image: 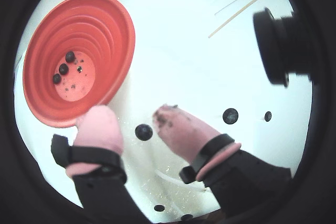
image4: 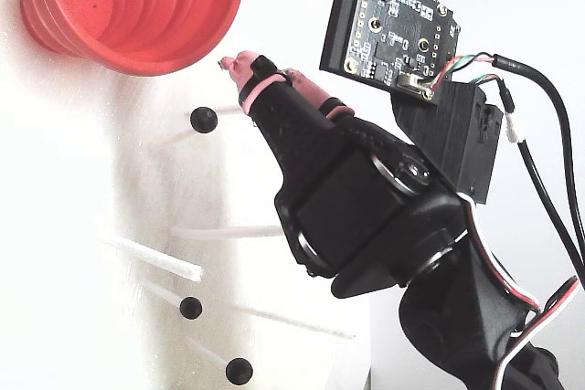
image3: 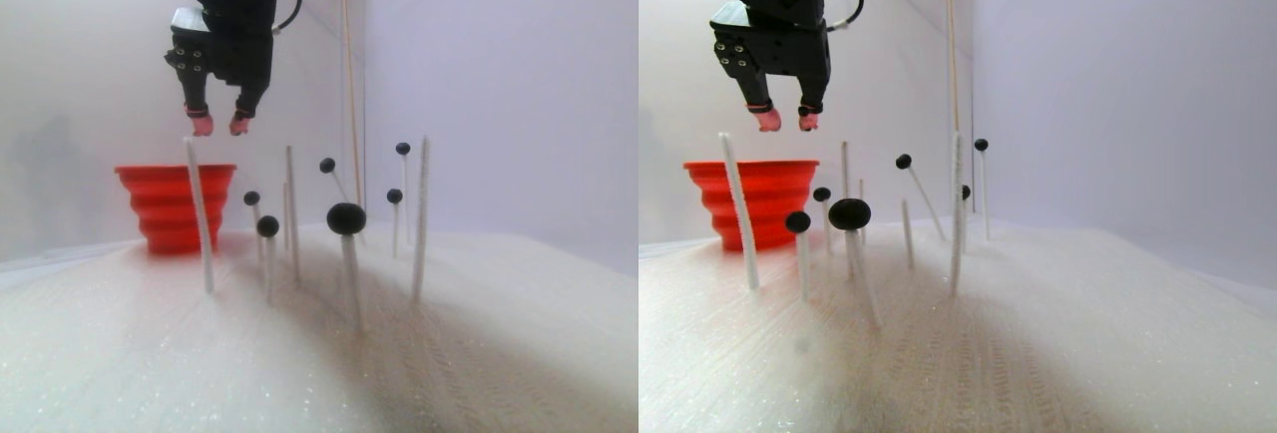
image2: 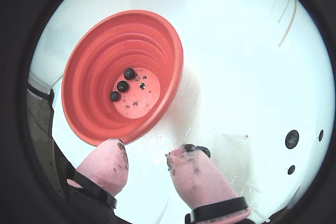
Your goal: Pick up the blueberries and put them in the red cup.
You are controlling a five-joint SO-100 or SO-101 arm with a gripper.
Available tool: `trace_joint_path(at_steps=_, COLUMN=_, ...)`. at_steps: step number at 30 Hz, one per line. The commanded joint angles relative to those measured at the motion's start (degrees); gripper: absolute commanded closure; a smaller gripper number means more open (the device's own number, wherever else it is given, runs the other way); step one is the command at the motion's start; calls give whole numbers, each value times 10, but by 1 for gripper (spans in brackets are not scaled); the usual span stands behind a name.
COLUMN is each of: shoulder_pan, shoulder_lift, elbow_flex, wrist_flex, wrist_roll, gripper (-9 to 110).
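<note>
Red cup [image2: 100, 103] stands upper left of a wrist view holding three blueberries [image2: 122, 86]; hand [image: 131, 121] spread and empty beside its rim, above one berry [image: 144, 132] on a stick: judged light, round, slippery, best pinched across its middle

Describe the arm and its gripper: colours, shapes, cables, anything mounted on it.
The arm is matte black plastic with rounded joint housings. Its gripper has two stubby fingers capped in pink sleeves, smudged dark at the tips, each cinched by a black band. A bare dark circuit board sits on a black bracket beside the wrist, and black, red and white cables loop down from it.
</note>
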Motion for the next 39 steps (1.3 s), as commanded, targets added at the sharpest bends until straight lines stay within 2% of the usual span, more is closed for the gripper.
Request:
trace_joint_path(at_steps=1, shoulder_pan=10, shoulder_lift=73, elbow_flex=-9, wrist_flex=5, wrist_roll=-5, gripper=87)
trace_joint_path(at_steps=23, shoulder_pan=66, shoulder_lift=102, elbow_flex=61, wrist_flex=33, wrist_roll=-66, gripper=88)
trace_joint_path(at_steps=39, shoulder_pan=76, shoulder_lift=24, elbow_flex=40, wrist_flex=4, wrist_roll=-82, gripper=88)
